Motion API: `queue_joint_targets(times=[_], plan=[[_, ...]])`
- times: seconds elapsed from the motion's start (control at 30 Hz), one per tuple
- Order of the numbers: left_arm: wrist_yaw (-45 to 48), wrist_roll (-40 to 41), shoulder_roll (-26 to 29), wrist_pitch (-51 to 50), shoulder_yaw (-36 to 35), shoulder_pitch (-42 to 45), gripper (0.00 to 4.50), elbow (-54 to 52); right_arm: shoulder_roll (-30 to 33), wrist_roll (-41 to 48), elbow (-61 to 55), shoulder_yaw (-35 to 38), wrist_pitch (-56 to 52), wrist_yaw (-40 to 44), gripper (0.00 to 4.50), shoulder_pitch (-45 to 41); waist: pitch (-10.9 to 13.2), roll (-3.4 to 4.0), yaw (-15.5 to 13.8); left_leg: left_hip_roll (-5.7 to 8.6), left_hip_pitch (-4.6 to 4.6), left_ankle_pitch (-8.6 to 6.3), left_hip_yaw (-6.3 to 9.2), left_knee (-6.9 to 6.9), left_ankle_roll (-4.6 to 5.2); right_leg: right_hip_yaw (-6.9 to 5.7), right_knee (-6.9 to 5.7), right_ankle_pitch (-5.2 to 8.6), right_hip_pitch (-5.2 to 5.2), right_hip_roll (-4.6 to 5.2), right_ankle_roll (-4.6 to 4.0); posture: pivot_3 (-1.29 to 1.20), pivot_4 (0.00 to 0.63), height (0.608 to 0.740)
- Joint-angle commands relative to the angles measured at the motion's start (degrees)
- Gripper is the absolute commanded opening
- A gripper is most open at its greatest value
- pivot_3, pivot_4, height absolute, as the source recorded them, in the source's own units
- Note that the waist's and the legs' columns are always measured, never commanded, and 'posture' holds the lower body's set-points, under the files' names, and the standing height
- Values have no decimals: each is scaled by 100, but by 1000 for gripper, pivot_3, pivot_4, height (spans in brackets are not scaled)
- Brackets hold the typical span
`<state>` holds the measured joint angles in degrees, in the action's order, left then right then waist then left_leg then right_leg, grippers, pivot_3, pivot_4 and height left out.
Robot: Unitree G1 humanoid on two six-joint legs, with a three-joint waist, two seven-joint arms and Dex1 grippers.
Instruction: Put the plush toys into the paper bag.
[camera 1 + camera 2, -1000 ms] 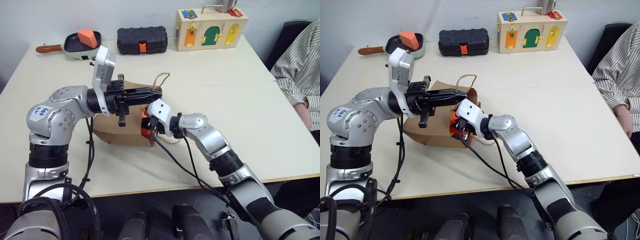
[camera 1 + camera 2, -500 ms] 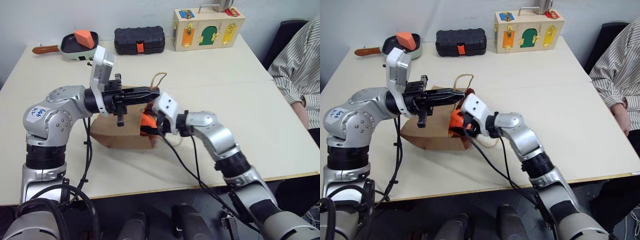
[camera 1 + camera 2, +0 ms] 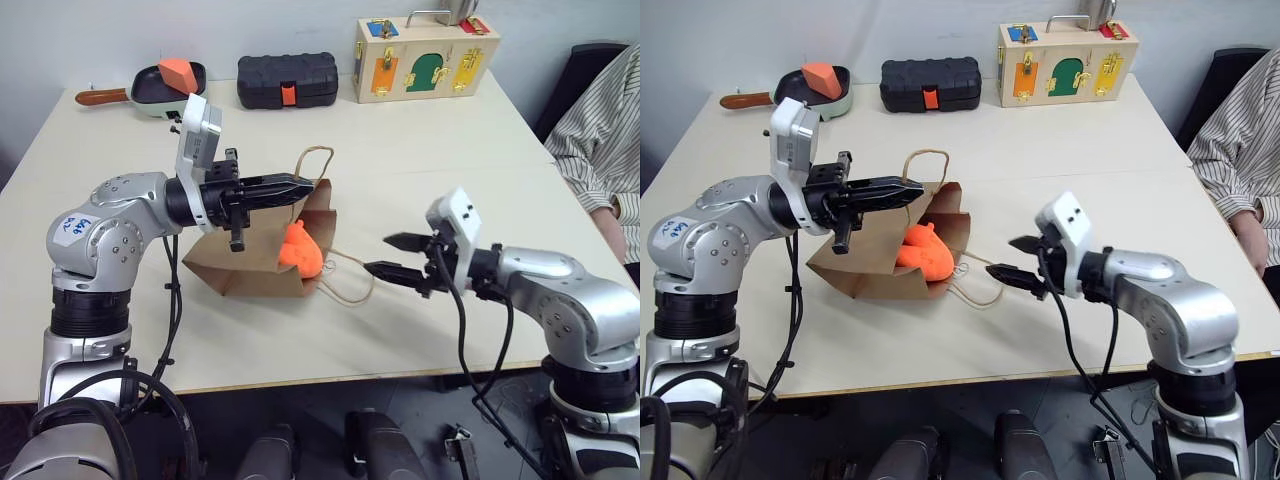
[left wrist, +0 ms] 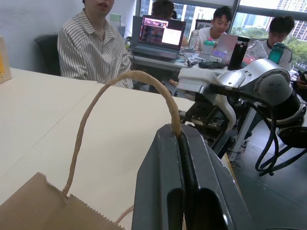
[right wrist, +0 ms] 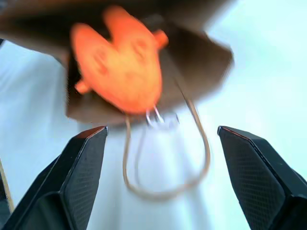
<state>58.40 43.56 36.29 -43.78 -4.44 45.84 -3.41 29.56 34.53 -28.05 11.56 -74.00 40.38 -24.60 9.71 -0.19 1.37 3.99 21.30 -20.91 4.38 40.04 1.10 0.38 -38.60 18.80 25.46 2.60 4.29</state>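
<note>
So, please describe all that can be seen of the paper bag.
The paper bag is brown kraft paper, creased, lying on its side on the table with its mouth open toward the right gripper. The left gripper is shut on its upper twisted handle; the other handle rests on the table. The orange plush toy sits in its mouth.

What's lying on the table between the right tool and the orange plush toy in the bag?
Only the paper bag's lower loop handle and the toy's small thin ring on bare tabletop, seen from the head views, between the open right tool and the orange plush toy.
</note>
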Motion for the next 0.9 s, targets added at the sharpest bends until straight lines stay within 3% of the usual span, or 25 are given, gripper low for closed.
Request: queue_joint_targets(times=[0.03,0.23,0.47,0.57,0.83,0.9], plan=[[26,35,11,60,-104,42,0,-133,-443,582,-264,500,-1076,-349,3735,212,0,0,10,0,0,0,-1,-1,0,0,1,0,0,0,0,0,150,740],[37,38,6,52,-95,54,0,-149,-1285,456,311,671,-1787,-1033,3735,350,0,1,18,0,-4,0,-9,-1,0,6,-5,0,3,-1,0,0,150,740],[5,46,23,27,-115,58,0,-184,-2493,339,1523,1147,-1653,-1659,3735,-421,-2,5,56,3,-11,1,-13,-4,-2,7,-12,0,5,-1,0,0,150,740],[-16,63,54,-6,-145,70,0,-208,-2771,170,1999,1435,-1444,-2024,3127,-699,-3,6,58,2,-16,2,-11,-8,-3,5,-20,0,9,-3,0,0,150,740],[-64,41,103,-2,-197,20,0,-182,-2642,562,1583,1640,-1467,-2015,265,-768,-3,6,38,10,-13,1,-3,-4,-2,5,-23,0,8,3,0,0,150,740],[-82,28,90,23,-196,2,0,-174,-2484,679,1335,1644,-1513,-1953,17,-754,-2,7,39,10,-12,1,-3,-5,-2,5,-24,0,8,3,0,0,150,740]])
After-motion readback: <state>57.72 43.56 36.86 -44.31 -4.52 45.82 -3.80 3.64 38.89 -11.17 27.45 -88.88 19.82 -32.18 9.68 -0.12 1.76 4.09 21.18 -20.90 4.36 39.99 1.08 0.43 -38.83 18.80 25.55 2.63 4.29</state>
